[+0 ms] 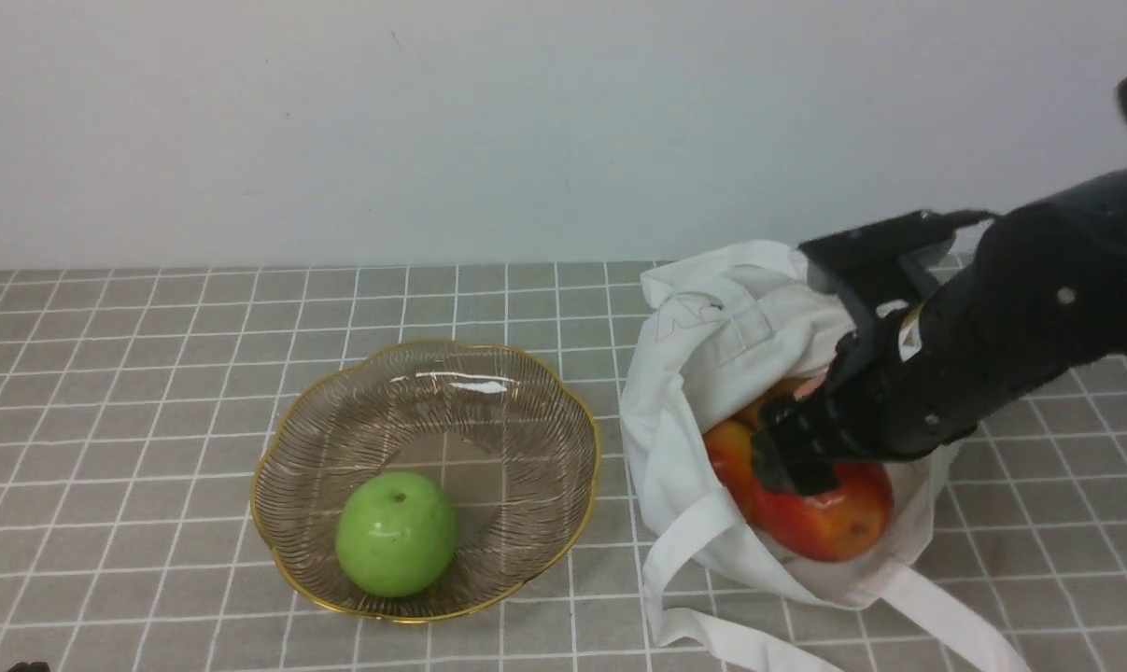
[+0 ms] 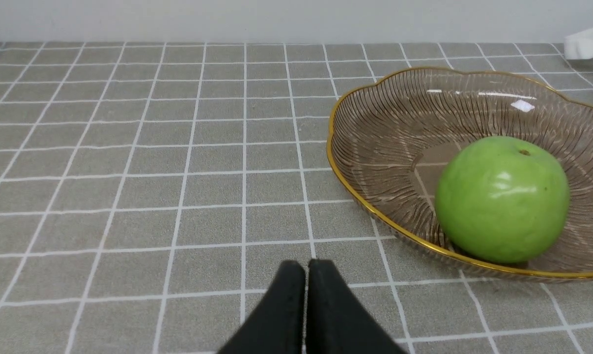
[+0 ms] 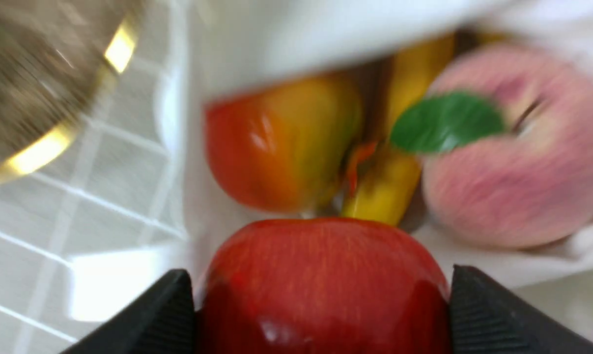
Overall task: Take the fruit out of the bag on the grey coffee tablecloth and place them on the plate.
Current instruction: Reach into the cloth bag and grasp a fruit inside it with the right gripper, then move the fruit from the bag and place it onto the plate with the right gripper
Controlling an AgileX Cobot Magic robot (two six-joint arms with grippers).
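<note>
The white bag [image 1: 712,345] lies open on the grey coffee tablecloth [image 1: 152,373], to the right of the plate [image 1: 526,411]. My right gripper [image 1: 796,467] reaches into the bag's mouth and is shut on a red apple [image 1: 829,523]. In the right wrist view both fingers [image 3: 478,314] press the sides of the apple [image 3: 321,280]. Behind it in the bag lie a yellow-red fruit [image 3: 281,142], a second yellowish one [image 3: 394,182] and a pink peach [image 3: 517,172] with a green leaf. My left gripper [image 2: 306,275] is shut and empty, low over the cloth beside the plate [image 2: 375,128].
A green apple [image 1: 396,532] sits in the plate's front part, also seen from the left wrist as the green apple [image 2: 501,199]. The bag's long straps [image 1: 946,625] trail toward the front edge. A pale wall rises behind the cloth.
</note>
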